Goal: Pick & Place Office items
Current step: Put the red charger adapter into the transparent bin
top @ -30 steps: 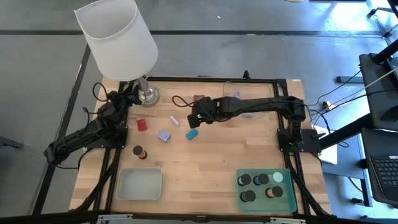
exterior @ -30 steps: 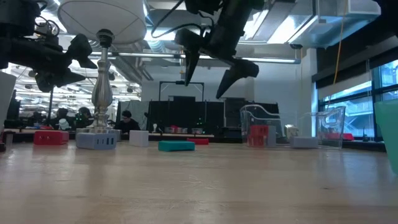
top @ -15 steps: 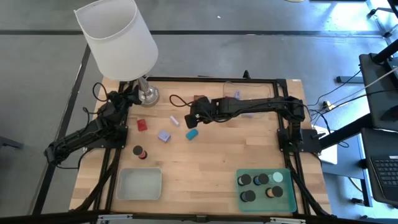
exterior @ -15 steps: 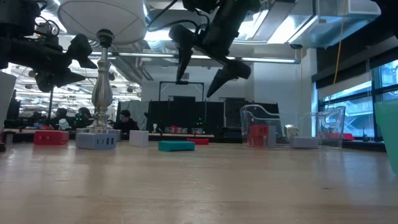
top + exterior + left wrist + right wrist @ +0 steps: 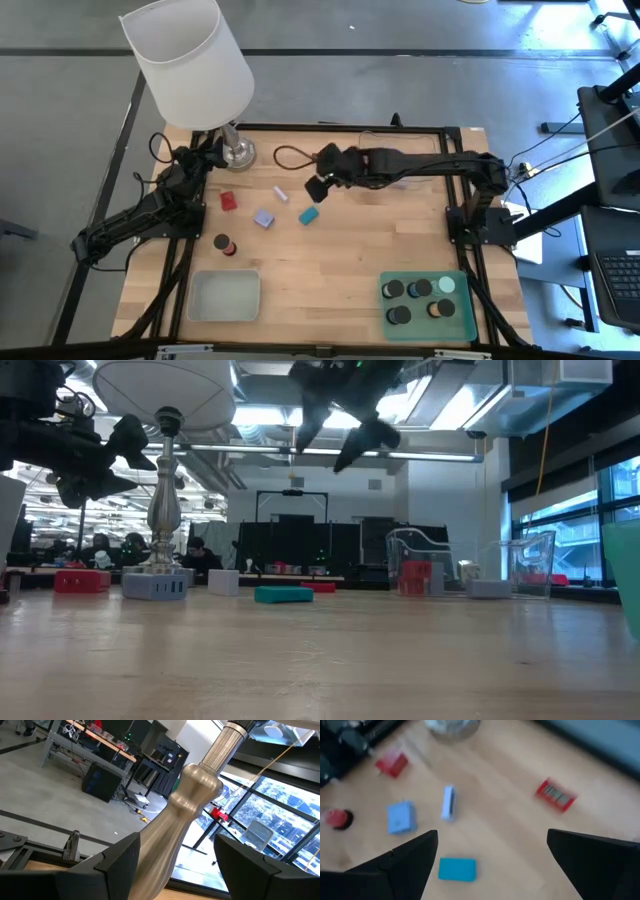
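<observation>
The right tool point(image 5: 316, 186) hangs raised mid-desk, fingers spread and empty; the left tool point(image 5: 207, 152) waits open at the far-left corner.

scattered office items point(image 5: 309, 215) on table point(image 5: 330, 260)

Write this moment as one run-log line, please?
right gripper: open, raised above teal block | left gripper: open, beside lamp stem | green tray: holds dark cylinders

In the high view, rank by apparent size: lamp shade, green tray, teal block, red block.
1. Lamp shade, largest, though it stands nearer the overhead camera.
2. Green tray.
3. Teal block and red block look much alike; not ranked.
</observation>
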